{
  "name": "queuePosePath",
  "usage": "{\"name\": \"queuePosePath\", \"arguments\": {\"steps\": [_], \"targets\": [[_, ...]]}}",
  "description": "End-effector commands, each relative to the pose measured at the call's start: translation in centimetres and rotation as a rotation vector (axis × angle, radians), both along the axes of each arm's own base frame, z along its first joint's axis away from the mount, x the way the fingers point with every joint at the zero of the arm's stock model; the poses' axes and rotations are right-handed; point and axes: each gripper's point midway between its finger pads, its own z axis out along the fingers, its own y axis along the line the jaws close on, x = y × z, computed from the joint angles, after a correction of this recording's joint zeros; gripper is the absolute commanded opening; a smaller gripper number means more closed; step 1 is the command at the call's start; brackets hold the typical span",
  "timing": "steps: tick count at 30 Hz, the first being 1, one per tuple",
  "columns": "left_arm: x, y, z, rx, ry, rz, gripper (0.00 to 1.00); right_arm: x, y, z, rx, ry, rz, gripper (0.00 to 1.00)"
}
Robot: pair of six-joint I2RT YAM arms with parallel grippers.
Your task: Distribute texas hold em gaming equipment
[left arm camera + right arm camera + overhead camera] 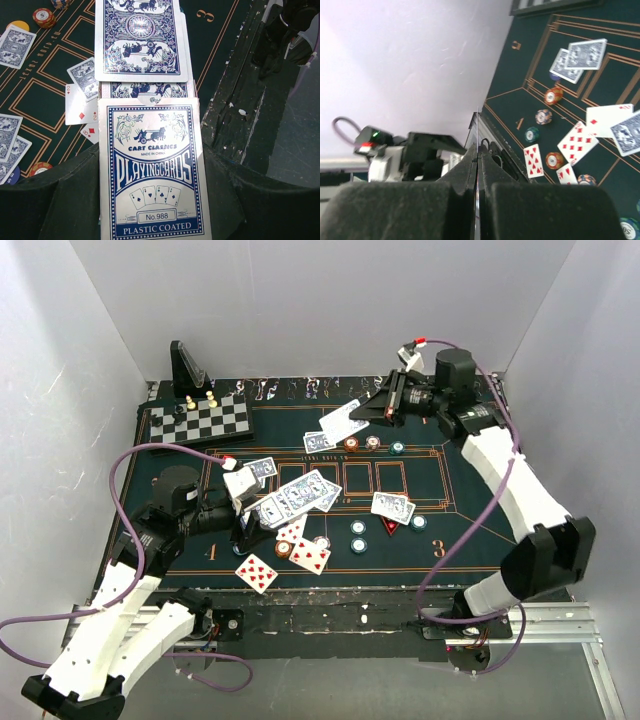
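Observation:
My left gripper [250, 523] is shut on a blue-and-white playing card box [152, 170], which fills the left wrist view between both fingers [45, 205]. Blue-backed cards [141, 40] stick out of the box's far end over the green mat [455, 550]. At the back of the mat my right gripper [383, 407] is shut on one blue-backed card [344, 421], which shows edge-on [478, 127] in the right wrist view. Face-up red cards [257, 572], face-down pairs [393, 506], orange and teal chips [358, 528] and a red triangle marker [389, 526] lie on the mat.
A black-and-white chessboard [200, 420] with pawns lies at the back left, and a black angled stand [186, 365] is behind it. White walls close in the table on three sides. Purple cables loop beside both arms.

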Motion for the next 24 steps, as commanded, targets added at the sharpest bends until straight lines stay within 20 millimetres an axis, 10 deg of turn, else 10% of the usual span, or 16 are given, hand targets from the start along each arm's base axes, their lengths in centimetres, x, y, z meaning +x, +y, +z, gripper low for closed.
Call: {"name": "queuePosePath", "arguments": {"steps": [1,8,18,24], "targets": [[-0.3,-0.2,1.2,-0.030,-0.034,-0.019,0.00,2.9,1.0,-6.9,-0.053,0.130,0.007,0.01],[-0.3,-0.4,1.6,-0.040,-0.033,-0.026,0.00,3.9,3.3,-16.7,-0.122,0.296,0.023,0.01],[-0.3,-0.6,2.0,-0.050,-0.029,-0.030,0.00,3.0,6.7,-25.1,-0.280,0.394,0.047,0.02],[-0.4,-0.5,1.9,-0.047,-0.028,-0.030,0.00,2.3,5.7,-27.3,-0.387,0.413,0.014,0.33]]}}
